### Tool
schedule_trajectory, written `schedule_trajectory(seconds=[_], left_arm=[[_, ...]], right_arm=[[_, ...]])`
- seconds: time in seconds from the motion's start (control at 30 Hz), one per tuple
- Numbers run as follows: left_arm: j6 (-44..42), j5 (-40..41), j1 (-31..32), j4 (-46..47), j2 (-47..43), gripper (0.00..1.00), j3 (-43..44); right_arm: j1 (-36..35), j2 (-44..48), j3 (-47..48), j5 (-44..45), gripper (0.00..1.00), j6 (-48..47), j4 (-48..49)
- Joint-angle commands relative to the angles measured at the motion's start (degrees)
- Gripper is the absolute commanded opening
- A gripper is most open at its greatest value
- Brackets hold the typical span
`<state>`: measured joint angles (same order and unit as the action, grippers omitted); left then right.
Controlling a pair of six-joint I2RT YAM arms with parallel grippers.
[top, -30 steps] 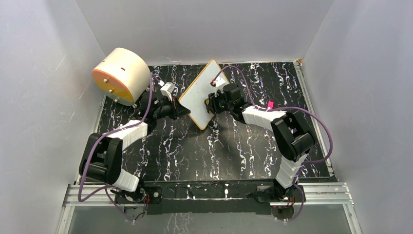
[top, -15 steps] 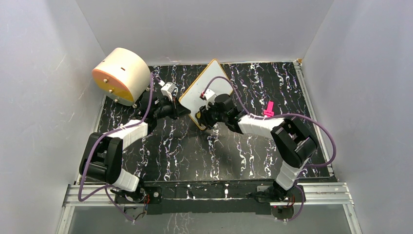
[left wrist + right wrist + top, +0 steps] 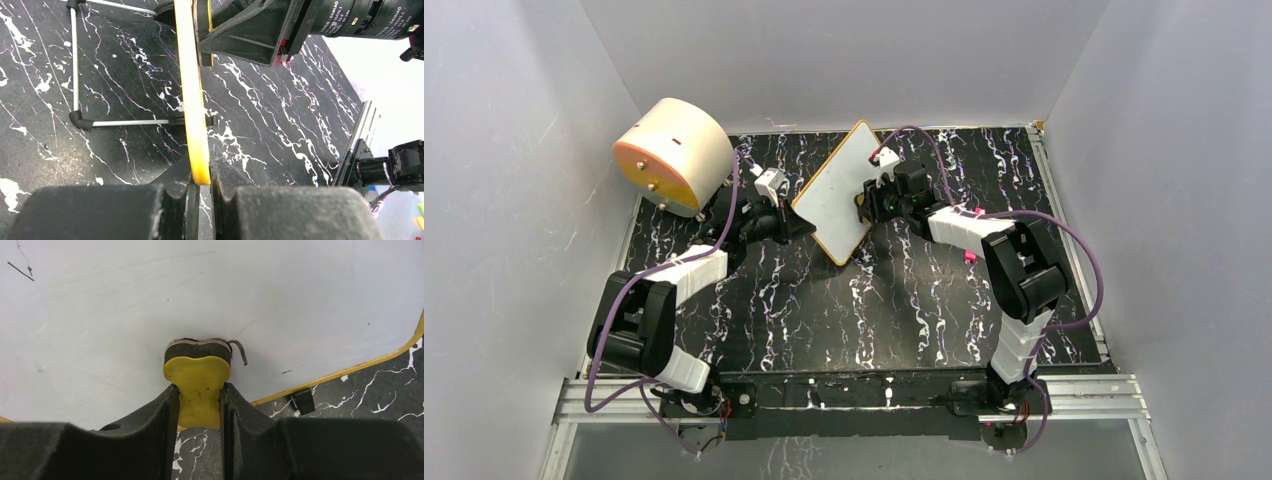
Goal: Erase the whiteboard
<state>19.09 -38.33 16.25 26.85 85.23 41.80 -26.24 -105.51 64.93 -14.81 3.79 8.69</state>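
Observation:
The whiteboard [image 3: 834, 200] stands tilted on one corner at the middle back of the table, with a thin yellow-orange frame. My left gripper [image 3: 796, 228] is shut on its lower left edge; the left wrist view shows the frame [image 3: 192, 100] edge-on between the jaws of that gripper [image 3: 201, 182]. My right gripper [image 3: 198, 390] is shut on a yellow eraser [image 3: 198, 380], whose dark pad presses against the white face [image 3: 200, 290]. From above, this gripper [image 3: 869, 203] sits at the board's right side. A short dark stroke [image 3: 20, 270] shows at the upper left of the face, and a small curved mark [image 3: 242, 352] beside the pad.
A cream cylinder [image 3: 674, 155] with an orange face lies at the back left. A wire stand [image 3: 75, 75] rests on the black marbled table [image 3: 824, 310] behind the board. A small pink piece [image 3: 970, 257] sits by the right forearm. Grey walls enclose three sides.
My right gripper swept the eraser down towards the board's lower corner, then back up to its right side. The left gripper and the board stayed still.

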Motion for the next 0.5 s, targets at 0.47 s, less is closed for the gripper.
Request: schedule_trajectory(seconds=[0.47], left_arm=[[-2.8, -4.4, 1.9, -4.8, 1.4, 0.00, -0.6]], right_arm=[[-8.6, 4.6, -3.4, 1.2, 0.18, -1.7, 4.5]])
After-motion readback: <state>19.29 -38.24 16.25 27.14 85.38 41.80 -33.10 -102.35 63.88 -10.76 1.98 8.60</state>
